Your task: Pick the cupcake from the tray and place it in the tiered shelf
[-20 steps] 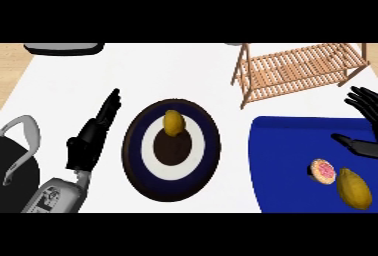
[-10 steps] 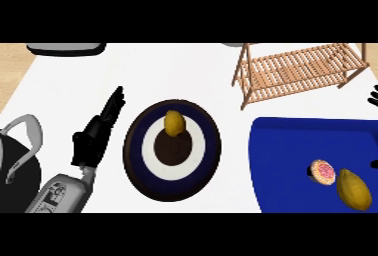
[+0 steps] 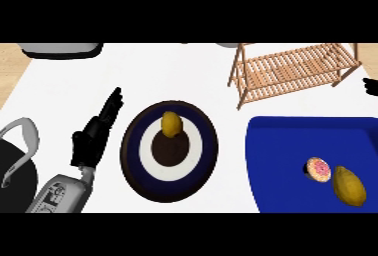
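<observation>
The cupcake (image 3: 320, 169), pink-topped, lies on its side on the blue tray (image 3: 295, 150) at the lower right, next to a yellow lemon (image 3: 348, 185). The wooden tiered shelf (image 3: 294, 70) stands at the back right of the white counter. My right hand (image 3: 370, 86) shows only as a small black tip at the right edge, beside the shelf and above the tray; only its fingertips are in sight. My left hand (image 3: 94, 134) rests open at the left, fingers pointing up, beside the plate.
A dark blue and white plate (image 3: 170, 150) with a small yellow fruit (image 3: 171, 123) sits at the centre. A black pan with a grey handle (image 3: 16, 165) is at the lower left. Grey objects (image 3: 60, 49) stand at the back left.
My right hand has moved right and nearly out of view; one second ago it hung open over the tray's right edge. The left hand shifted slightly. The cupcake has not moved.
</observation>
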Available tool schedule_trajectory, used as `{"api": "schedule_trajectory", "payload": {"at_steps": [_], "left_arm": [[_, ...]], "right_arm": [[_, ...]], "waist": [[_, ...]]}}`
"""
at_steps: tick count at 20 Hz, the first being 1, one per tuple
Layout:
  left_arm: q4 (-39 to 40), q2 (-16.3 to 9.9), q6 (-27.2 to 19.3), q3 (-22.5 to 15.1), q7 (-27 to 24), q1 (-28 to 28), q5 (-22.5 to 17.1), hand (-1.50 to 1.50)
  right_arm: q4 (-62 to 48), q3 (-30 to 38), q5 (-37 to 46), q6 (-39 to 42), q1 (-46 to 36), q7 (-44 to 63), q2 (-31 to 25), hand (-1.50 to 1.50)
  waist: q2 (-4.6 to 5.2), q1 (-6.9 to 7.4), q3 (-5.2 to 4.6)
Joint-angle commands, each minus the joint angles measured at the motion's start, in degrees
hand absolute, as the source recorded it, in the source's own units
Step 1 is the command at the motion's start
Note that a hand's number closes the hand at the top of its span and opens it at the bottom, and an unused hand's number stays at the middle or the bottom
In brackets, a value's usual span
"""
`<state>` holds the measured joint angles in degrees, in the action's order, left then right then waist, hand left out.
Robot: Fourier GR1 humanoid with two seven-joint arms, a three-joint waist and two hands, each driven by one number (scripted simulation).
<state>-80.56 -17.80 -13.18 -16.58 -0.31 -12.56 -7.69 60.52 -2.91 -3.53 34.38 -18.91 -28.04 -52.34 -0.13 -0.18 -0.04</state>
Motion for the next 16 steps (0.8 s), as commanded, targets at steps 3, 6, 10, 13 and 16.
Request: {"api": "schedule_trajectory", "payload": {"at_steps": [3,6,10,13,16], "left_arm": [[-1.3,-0.6,0.6,0.5,-0.8,2.4,0.4,0.0],[-0.1,0.0,1.2,1.2,-1.2,2.4,0.5,0.0],[0.1,1.4,1.0,1.6,0.8,0.3,2.3,0.0],[-1.8,0.9,3.4,3.2,1.2,1.6,2.5,0.0],[-5.7,-0.1,4.8,4.0,2.2,4.6,2.5,0.0]], "right_arm": [[10.6,-5.0,9.7,1.4,1.7,0.0,-7.7,-1.5],[16.5,-4.1,11.8,-0.7,5.4,2.6,-9.3,-1.5],[26.6,-3.0,12.0,-1.3,10.5,9.7,-6.9,-1.5],[30.1,2.5,10.9,0.7,13.7,12.0,-6.1,-1.5],[34.6,3.9,11.7,0.7,16.8,15.3,-3.3,-1.5]], "waist": [[-0.18,-0.14,-0.01],[-0.12,-0.63,-0.01],[-0.15,-0.89,0.0],[-0.03,-0.4,0.02],[-0.04,-0.15,0.03]]}}
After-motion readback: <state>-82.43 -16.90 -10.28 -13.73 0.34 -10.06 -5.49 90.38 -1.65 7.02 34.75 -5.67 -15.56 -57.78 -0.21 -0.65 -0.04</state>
